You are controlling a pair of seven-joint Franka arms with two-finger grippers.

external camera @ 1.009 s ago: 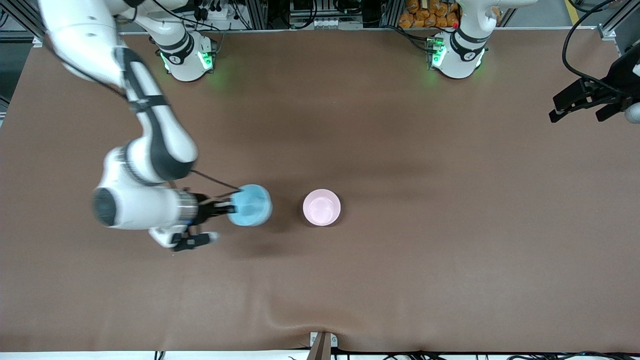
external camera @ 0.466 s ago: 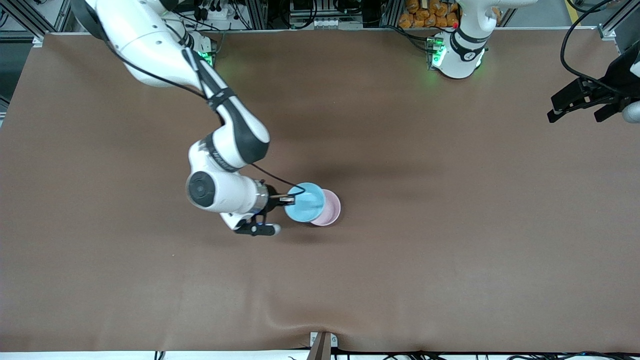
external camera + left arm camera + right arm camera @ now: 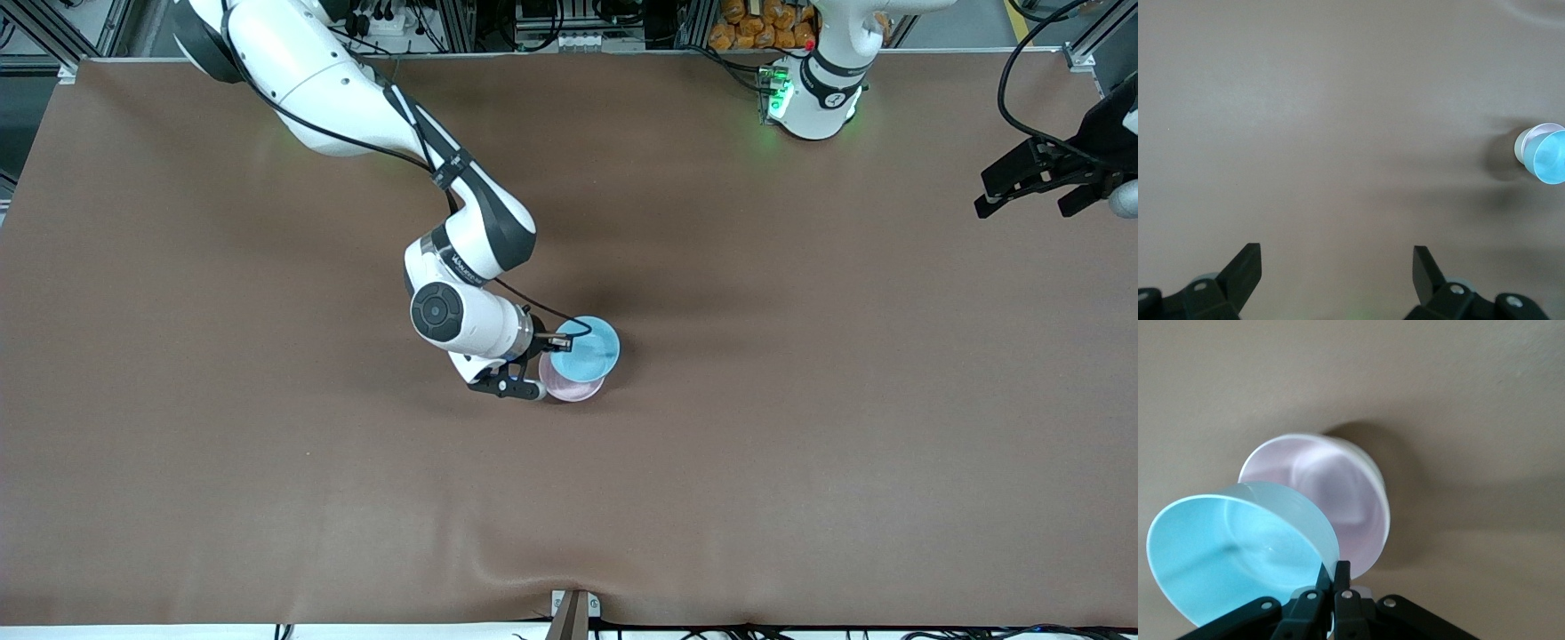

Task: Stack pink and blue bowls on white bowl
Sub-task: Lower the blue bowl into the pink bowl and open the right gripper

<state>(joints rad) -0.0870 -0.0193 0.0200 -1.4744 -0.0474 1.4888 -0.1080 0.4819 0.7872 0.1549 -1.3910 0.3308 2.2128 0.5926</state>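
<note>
My right gripper (image 3: 556, 342) is shut on the rim of the light blue bowl (image 3: 585, 348) and holds it tilted just above the pink bowl (image 3: 573, 389), which stands mid-table. In the right wrist view the gripper (image 3: 1335, 570) pinches the blue bowl's (image 3: 1231, 547) edge, and the blue bowl overlaps the pink bowl (image 3: 1331, 500). A thin white rim (image 3: 1379, 487) shows around the pink bowl's outer edge, so the white bowl appears to sit under it. My left gripper (image 3: 1027, 206) waits open and empty over the left arm's end of the table (image 3: 1338, 260).
The brown table cover (image 3: 800, 444) is bare around the bowls. The left wrist view shows the blue bowl (image 3: 1550, 159) and a pale bowl (image 3: 1527, 141) far off. A metal bracket (image 3: 573, 609) sits at the table's near edge.
My right arm has carried the blue bowl from the right arm's end of the table toward the middle. The blue bowl now hangs over the pink bowl. The left arm has not moved.
</note>
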